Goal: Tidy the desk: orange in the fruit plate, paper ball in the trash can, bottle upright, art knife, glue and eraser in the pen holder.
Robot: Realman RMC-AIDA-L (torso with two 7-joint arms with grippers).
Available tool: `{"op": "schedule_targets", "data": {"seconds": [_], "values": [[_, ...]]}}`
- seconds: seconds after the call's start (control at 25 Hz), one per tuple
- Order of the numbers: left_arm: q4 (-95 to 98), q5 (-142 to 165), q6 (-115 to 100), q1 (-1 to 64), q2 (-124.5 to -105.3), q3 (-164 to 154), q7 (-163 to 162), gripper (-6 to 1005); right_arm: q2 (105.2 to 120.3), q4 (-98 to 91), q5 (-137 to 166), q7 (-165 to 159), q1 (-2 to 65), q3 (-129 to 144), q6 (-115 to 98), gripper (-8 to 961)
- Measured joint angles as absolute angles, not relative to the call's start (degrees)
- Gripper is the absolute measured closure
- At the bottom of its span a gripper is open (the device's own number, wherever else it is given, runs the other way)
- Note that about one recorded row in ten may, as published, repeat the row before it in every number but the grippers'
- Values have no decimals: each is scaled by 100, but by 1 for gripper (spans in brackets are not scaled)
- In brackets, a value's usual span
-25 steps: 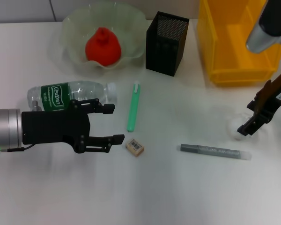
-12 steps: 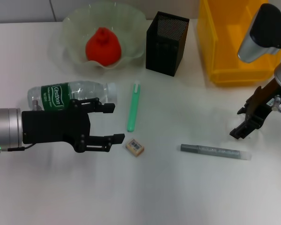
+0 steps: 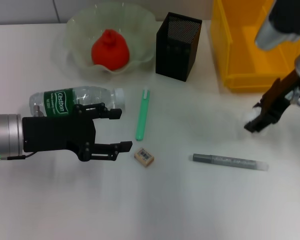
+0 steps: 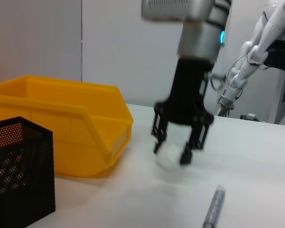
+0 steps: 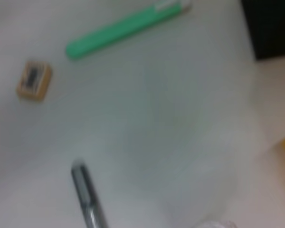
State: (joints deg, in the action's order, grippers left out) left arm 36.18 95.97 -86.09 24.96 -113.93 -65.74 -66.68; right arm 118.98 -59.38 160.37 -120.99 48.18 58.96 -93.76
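Note:
My right gripper (image 3: 255, 122) is shut on the white paper ball (image 3: 249, 118) and holds it at the table, in front of the yellow trash can (image 3: 240, 55). The left wrist view shows the ball (image 4: 167, 156) pinched between that gripper's fingers (image 4: 185, 154). My left gripper (image 3: 125, 130) is open beside the lying bottle (image 3: 75, 99), with nothing in it. The orange (image 3: 110, 49) sits in the fruit plate (image 3: 80, 27). The green art knife (image 3: 142, 114), the eraser (image 3: 144, 156) and the grey glue stick (image 3: 229, 161) lie on the table. The pen holder (image 3: 177, 46) stands upright.
The trash can (image 4: 61, 118) stands beside the pen holder (image 4: 19, 171) at the back of the white table. The right wrist view looks down on the eraser (image 5: 34, 80), the art knife (image 5: 126, 28) and the glue stick (image 5: 88, 194).
The right gripper has closed on the paper ball. The left arm has stayed still.

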Motion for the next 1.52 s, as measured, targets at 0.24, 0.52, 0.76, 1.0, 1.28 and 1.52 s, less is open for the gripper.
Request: {"op": "schedule_targets", "data": {"seconds": [0.24,0.52,0.76,1.0,1.28,1.52], "values": [[3618,9597,-8607,2496,-11391,-6574,-6650,215,11847,-6940,15845,-12736,4863,5597,-9644,396],[3620,9584,-8611,2502,-11415,-6574,-6626,219,11805,-7537,15840,-13519,4857,5135,-8815,399],[3621,9573,-8629,2504,-11417,-6574,-6657,222,11845,-7137,15738,-13860,4608,5072,-7317,400],[3621,9563,-8632,2490,-11407,-6568,-6679,226,11880,-6423,15332,-13730,4450,5144,-6129,338],[3621,9552,-8632,2499,-11392,-6565,-6680,230,11893,-6123,15025,-13542,4383,5143,-5628,213],[3621,9551,-8639,2506,-11390,-6565,-6680,233,11900,-6098,13883,-13068,4048,5136,-5099,146]]}}
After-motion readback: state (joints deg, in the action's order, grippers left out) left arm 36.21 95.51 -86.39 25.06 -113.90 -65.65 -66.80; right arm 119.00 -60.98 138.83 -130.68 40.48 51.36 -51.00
